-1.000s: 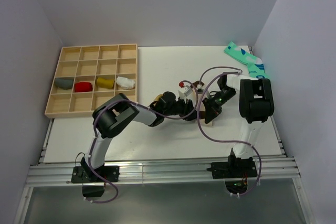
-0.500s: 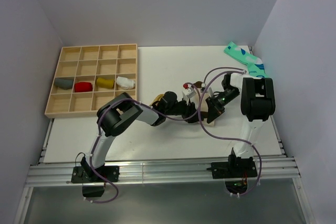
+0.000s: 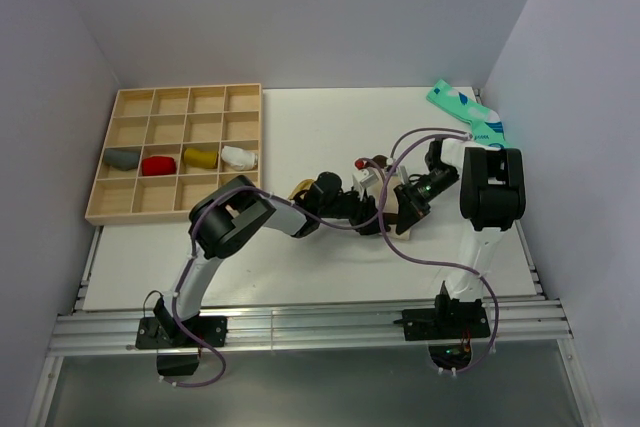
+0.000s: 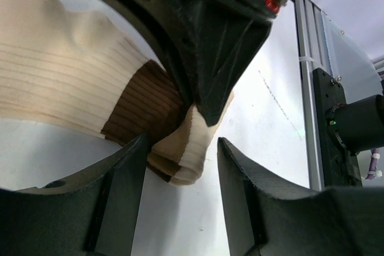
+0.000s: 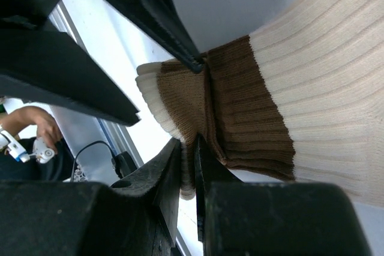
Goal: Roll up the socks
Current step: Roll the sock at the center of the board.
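A beige sock (image 4: 60,88) with dark brown bands lies mid-table, largely hidden under the arms in the top view; a bit of it (image 3: 299,187) shows beside the left wrist. My right gripper (image 5: 189,154) is shut on the sock's brown-and-cream end (image 5: 240,100) and shows as a black body (image 4: 204,40) in the left wrist view. My left gripper (image 4: 182,148) is open, its fingers (image 4: 120,196) either side of the folded sock tip without pressing it. In the top view both grippers, left (image 3: 372,215) and right (image 3: 405,212), meet at the table's centre right.
A wooden compartment tray (image 3: 100,215) at the back left holds rolled socks: grey (image 3: 124,158), red (image 3: 158,165), mustard-yellow (image 3: 200,157), white (image 3: 238,156). A green patterned sock (image 3: 465,112) lies at the far right corner. Cables loop over the arms.
My left gripper has opened wider and is moving in around the sock tip. Both grippers have shifted slightly right. The right gripper stays shut on the sock.
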Action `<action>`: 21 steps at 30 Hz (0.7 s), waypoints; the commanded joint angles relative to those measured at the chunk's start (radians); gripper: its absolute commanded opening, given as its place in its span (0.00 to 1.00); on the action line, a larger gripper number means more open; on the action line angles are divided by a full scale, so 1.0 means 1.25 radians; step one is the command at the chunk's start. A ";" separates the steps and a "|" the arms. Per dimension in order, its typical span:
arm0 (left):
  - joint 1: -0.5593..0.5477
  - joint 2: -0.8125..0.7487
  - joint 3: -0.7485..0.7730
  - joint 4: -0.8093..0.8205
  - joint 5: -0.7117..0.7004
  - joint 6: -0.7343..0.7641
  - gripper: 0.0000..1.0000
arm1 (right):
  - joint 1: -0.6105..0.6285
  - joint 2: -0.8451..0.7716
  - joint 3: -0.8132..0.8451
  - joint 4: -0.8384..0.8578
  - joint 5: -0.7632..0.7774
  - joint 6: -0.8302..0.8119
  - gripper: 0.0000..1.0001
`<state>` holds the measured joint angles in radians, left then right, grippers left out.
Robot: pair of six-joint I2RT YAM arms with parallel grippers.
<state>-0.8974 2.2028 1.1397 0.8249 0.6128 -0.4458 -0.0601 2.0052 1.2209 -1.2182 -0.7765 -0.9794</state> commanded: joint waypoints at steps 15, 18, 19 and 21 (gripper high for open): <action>-0.009 0.044 0.045 0.003 0.014 -0.002 0.39 | -0.018 0.005 0.019 0.021 0.010 0.051 0.09; -0.010 0.049 0.050 -0.013 0.010 -0.004 0.26 | -0.018 0.002 0.015 0.036 0.015 0.062 0.09; -0.010 0.049 0.050 -0.016 0.010 -0.009 0.21 | -0.018 0.000 0.012 0.043 0.016 0.073 0.10; -0.010 0.045 0.047 -0.024 0.010 -0.014 0.13 | -0.018 -0.012 0.007 0.066 0.028 0.086 0.17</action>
<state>-0.9020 2.2543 1.1751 0.8005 0.6128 -0.4587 -0.0753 2.0201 1.2304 -1.1934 -0.7647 -0.9024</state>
